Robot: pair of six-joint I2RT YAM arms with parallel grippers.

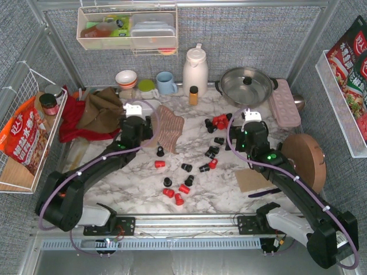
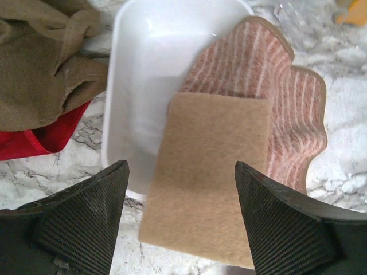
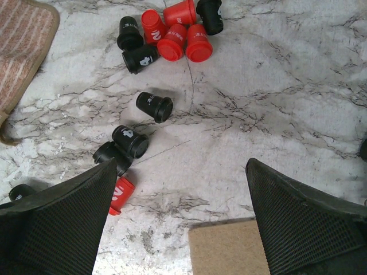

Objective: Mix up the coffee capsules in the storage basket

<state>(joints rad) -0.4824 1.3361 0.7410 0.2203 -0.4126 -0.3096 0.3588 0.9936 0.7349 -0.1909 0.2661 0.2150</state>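
Left wrist view: the storage basket (image 2: pixel 143 69) is sitting toward the far left of the desk. As much of its inside as is showing is holding no pods. A striped cloth (image 2: pixel 275 91) is lapping over its right rim, and a tan pad (image 2: pixel 212 172) is lying across its near edge. The left hand (image 2: pixel 180 172) is hovering above that pad with its fingers standing wide, gripping nothing.

Judging by this, the basket is wanting uncovering first. The pad is looking thin and flat, so pinching it at the edge overhanging the desk is likely the better hold.

Right wrist view: the right hand (image 3: pixel 180 166) is hanging fully spread and empty over bare marble. The coffee capsules (image 3: pixel 172 43) are lying just ahead of it, reds bunched with blacks and several tipped on their sides. These tipped ones are liable to roll, so I would be closing across the tapered body, not the rim, and taking one at a time.

Top view: the pods are lying scattered across the middle of the desk and toward its near edge, all outside the basket. Loading is therefore not yet begun, and alternating red and black while dropping them in is looking the simplest way to get a mix.
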